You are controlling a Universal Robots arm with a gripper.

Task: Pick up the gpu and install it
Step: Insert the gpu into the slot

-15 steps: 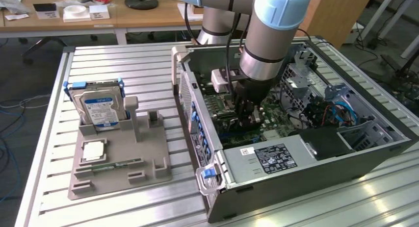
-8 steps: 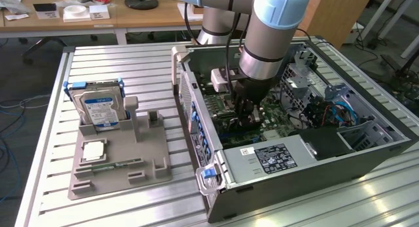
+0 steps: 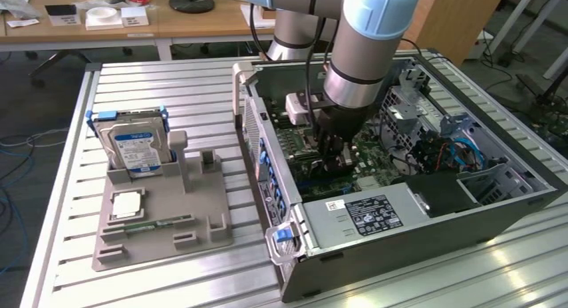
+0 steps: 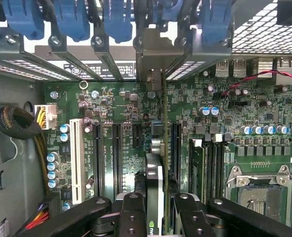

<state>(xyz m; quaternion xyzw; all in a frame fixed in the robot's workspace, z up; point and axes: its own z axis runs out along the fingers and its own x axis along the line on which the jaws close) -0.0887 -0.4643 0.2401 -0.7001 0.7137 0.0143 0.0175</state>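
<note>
Gripper [image 4: 154, 212] clamps the gpu [image 4: 155, 182] edge-on, inside the PC case [image 3: 426, 221] over the motherboard [image 4: 126, 123]. Install step; needs exact slot [image 4: 175, 143] alignment w/ bracket.

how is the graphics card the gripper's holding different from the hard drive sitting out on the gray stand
The gpu is thin, held edge-on over the motherboard inside the computer case; the hard drive is boxy and stands upright outside the case in the gray stand. The gripper grips the gpu; nothing touches the hard drive.

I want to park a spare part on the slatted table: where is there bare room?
The slatted table is bare behind the hard drive and before the gray holder tray. Crowded inside the computer case, where the gripper holds the gpu over the motherboard.
</note>
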